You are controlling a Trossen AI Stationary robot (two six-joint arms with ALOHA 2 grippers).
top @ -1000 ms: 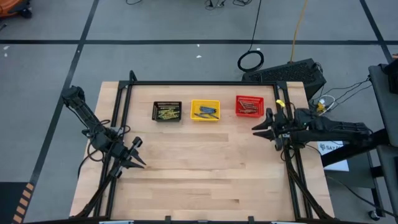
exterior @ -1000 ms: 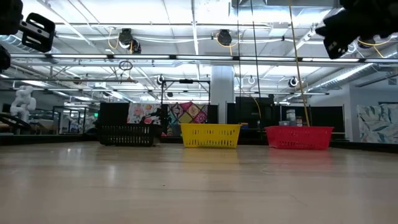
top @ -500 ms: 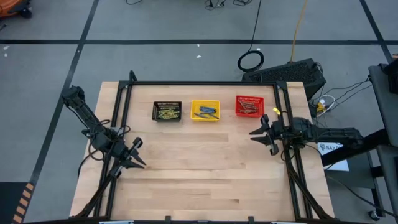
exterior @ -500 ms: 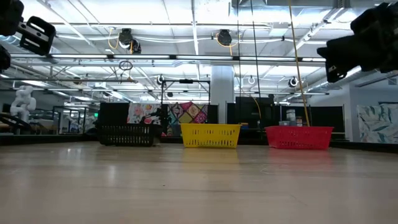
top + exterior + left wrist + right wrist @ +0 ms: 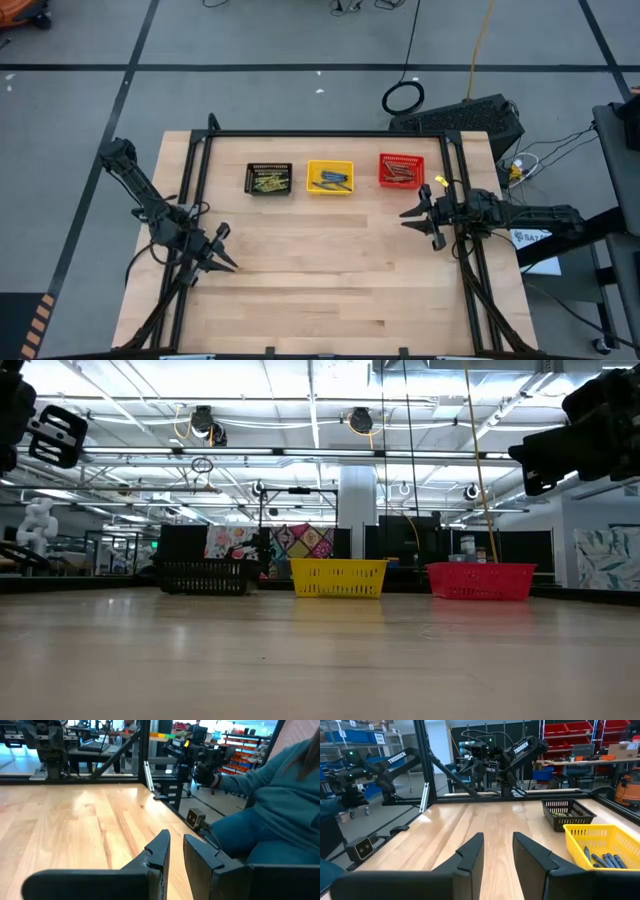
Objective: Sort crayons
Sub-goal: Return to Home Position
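Observation:
Three small mesh baskets stand in a row near the table's far edge. The black basket [image 5: 269, 179] holds olive-yellow crayons [image 5: 268, 182]. The yellow basket [image 5: 330, 177] holds blue crayons [image 5: 605, 859]. The red basket [image 5: 401, 170] holds brownish-red crayons [image 5: 400, 176]. My left gripper [image 5: 226, 250] hovers over the table's left side, open, with nothing between its fingers [image 5: 161, 851]. My right gripper [image 5: 408, 217] hovers at the right side, just nearer than the red basket. It points level toward the table's left, open and empty.
A black frame [image 5: 320, 134] runs round the table, with rails along the left and right sides. Bare wood [image 5: 320, 270] lies between the two grippers and toward the near edge. A person in a teal sleeve [image 5: 270, 810] shows beyond the table's edge.
My right gripper has sunk toward the table and drawn a little toward the near edge, away from the red basket, then settled. It stays open. My left gripper has sunk slightly where it is. The baskets and crayons have not moved.

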